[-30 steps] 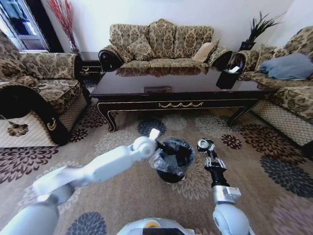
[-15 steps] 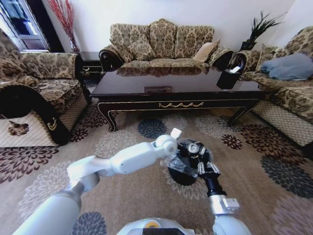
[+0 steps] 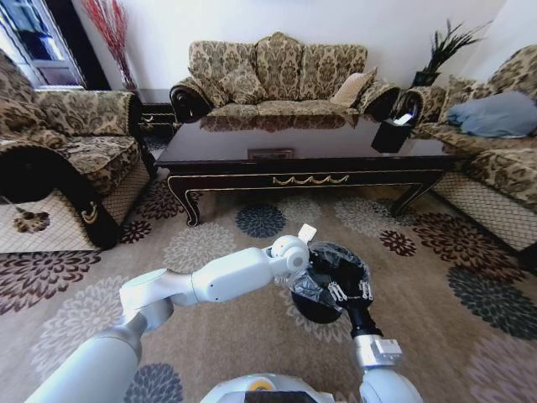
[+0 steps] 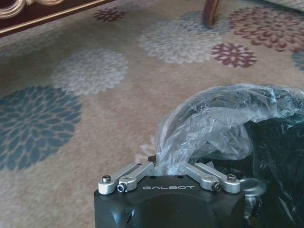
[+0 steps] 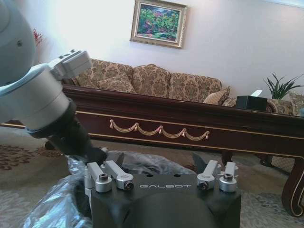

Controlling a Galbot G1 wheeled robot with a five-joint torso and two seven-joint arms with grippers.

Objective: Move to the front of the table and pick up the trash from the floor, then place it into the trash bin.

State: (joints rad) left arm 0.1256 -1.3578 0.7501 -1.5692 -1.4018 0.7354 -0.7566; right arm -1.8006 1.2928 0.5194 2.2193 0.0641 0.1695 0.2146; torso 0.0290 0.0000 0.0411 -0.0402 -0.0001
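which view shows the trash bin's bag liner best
The left wrist view: the crinkly bag liner is close up over the trash bin. The head view has arms across it; the right wrist view catches an edge.

Beige carpet (image 3: 75, 327) with flower patterns, three patterned sofas (image 3: 277, 75) around, white wall (image 3: 336, 21), framed painting (image 5: 159, 23), potted plant (image 3: 445, 46), window (image 3: 29, 38) at left

One round black plastic-lined trash bin (image 3: 329, 285) is held by its rim in the left gripper; one long dark glossy table (image 3: 302, 151) is standing beyond.
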